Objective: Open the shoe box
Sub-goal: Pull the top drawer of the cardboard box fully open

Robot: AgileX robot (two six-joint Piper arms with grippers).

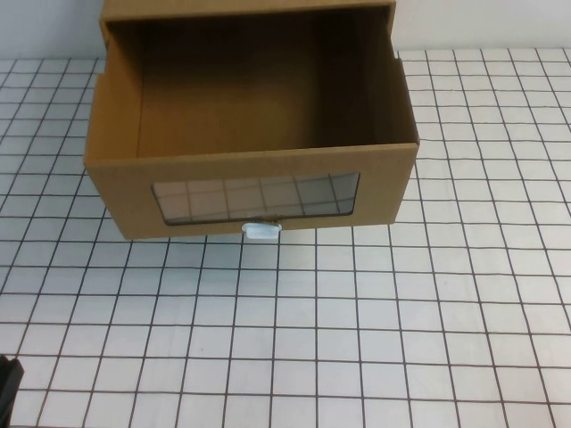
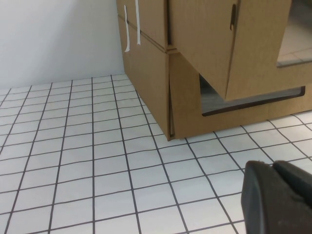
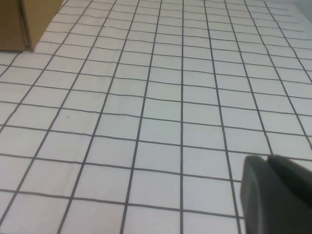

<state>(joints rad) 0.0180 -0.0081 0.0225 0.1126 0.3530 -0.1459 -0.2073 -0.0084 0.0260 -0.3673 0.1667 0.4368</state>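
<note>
On the far side, centre-left, of the white gridded table (image 1: 446,312), the box (image 2: 146,73) is sitting with its back toward the pale wall (image 2: 58,39). The table is filling the rest of the high view.

Box is standing open: drawer (image 1: 116,169) is sticking out of the cardboard sleeve toward the robot, showing bare brown cardboard inside. Clear window (image 1: 254,198) in the drawer front is reflecting the grid lines.

Left gripper (image 2: 273,168) is hovering low over the table at the near-left, well apart from the box, with its camera facing the box's left side. Its fingers are pressing together on nothing.

Right gripper (image 3: 269,161) is hanging low over bare grid, out of the high view, with only a box corner showing at the edge of its camera. Its pincer is also closed together, holding nothing.

Two white tape strips (image 2: 126,29) are running down the sleeve's side. Small pale tab (image 1: 262,230) is poking out under the window at the drawer's bottom edge.
</note>
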